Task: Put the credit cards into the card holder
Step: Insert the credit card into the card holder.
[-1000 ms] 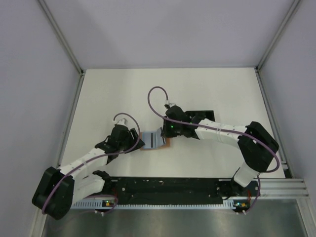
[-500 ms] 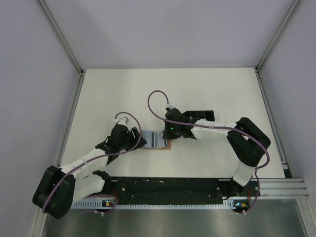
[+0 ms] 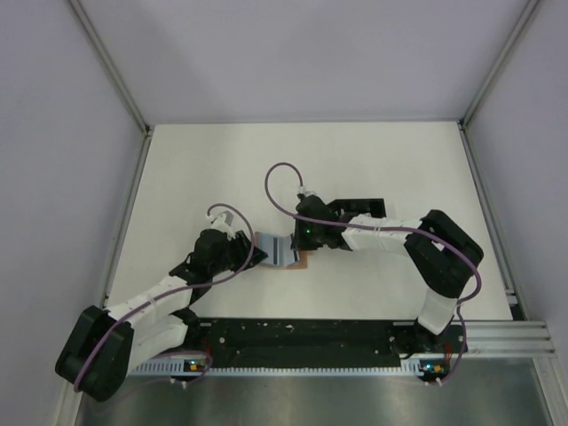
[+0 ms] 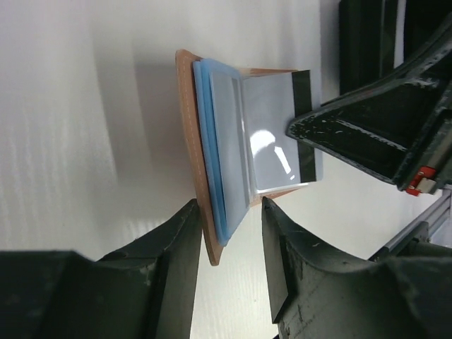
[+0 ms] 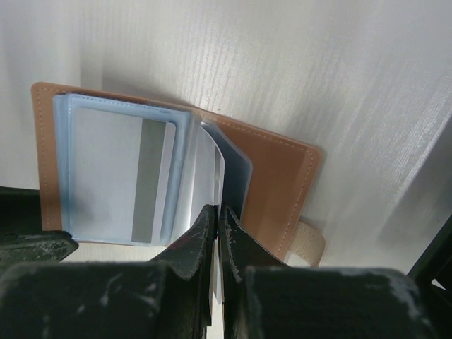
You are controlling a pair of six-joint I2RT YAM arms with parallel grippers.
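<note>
The card holder [image 3: 282, 253], lying open mid-worktop [image 3: 355, 160] toward the near edge, is straddled by the unclenched left end effector [image 4: 229, 206] and probed by the clenched right end effector [image 5: 216, 212]; one striped card [image 5: 123, 176] is judged already sleeved, the second visible at the right end effector's fingers.

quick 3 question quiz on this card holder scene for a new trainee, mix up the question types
1. True or false: the tan leather card holder with pale blue sleeves lies shut on the white table.
2. Fill in: the right gripper has its jaws ____ on a thin clear plastic leaf of the holder.
3. Which gripper has the holder's edge between its two fingers? A) left gripper B) right gripper C) neither

Key: 1 false, it is open; 2 shut; 3 A.
</note>
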